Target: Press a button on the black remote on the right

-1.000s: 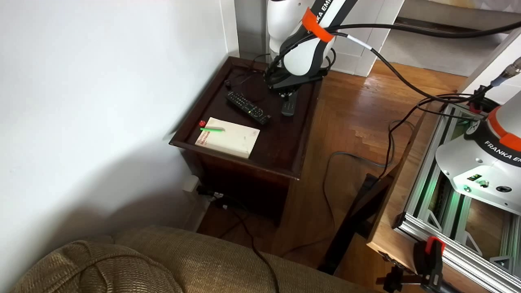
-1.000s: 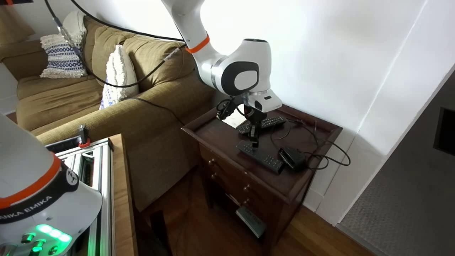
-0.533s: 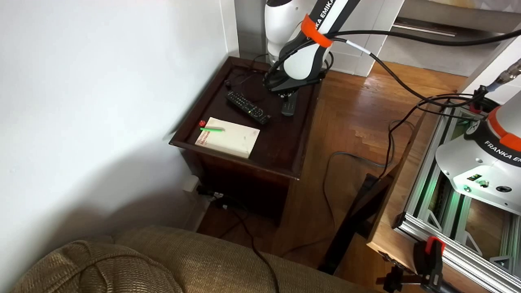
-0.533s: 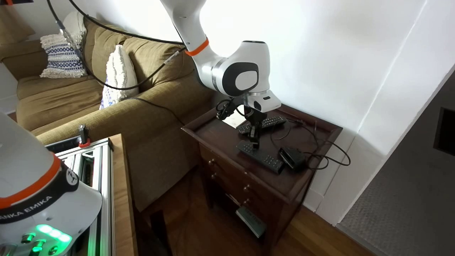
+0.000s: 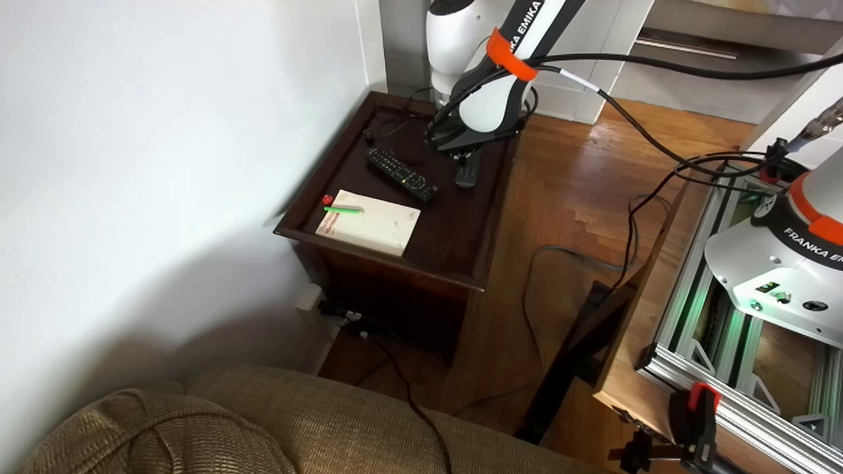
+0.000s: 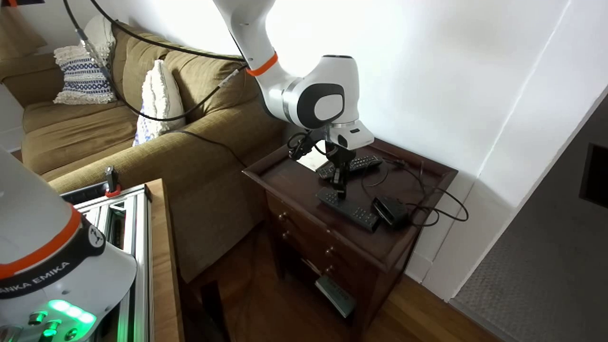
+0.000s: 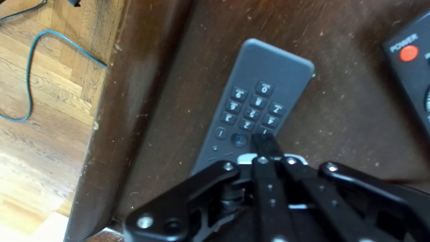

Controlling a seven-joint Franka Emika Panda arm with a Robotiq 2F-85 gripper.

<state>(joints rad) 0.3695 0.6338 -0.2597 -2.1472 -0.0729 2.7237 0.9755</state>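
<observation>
The black remote (image 7: 250,107) lies flat on the dark wooden side table, its number keys upside down in the wrist view. In the exterior views it shows partly under the arm (image 5: 467,174) and near the table's front edge (image 6: 358,213). My gripper (image 7: 264,141) is shut, with nothing seen between its fingers. The fingertips are over the remote's edge, by the 1 key and beside a round blue-tinted button. They point down onto the remote in an exterior view (image 6: 341,194); whether they touch it I cannot tell. The gripper hides the remote's lower part in the wrist view.
A longer remote (image 5: 402,173) with a red power button (image 7: 409,53) lies beside it. A cream booklet (image 5: 382,230) with a green pen (image 5: 343,210) is on the table. A black adapter (image 6: 392,211) with cables sits at the remote's end. The table has a raised rim (image 7: 134,101).
My arm has sunk a little and shifted very slightly, the gripper staying shut over the remote. The remotes and the booklet have not moved.
</observation>
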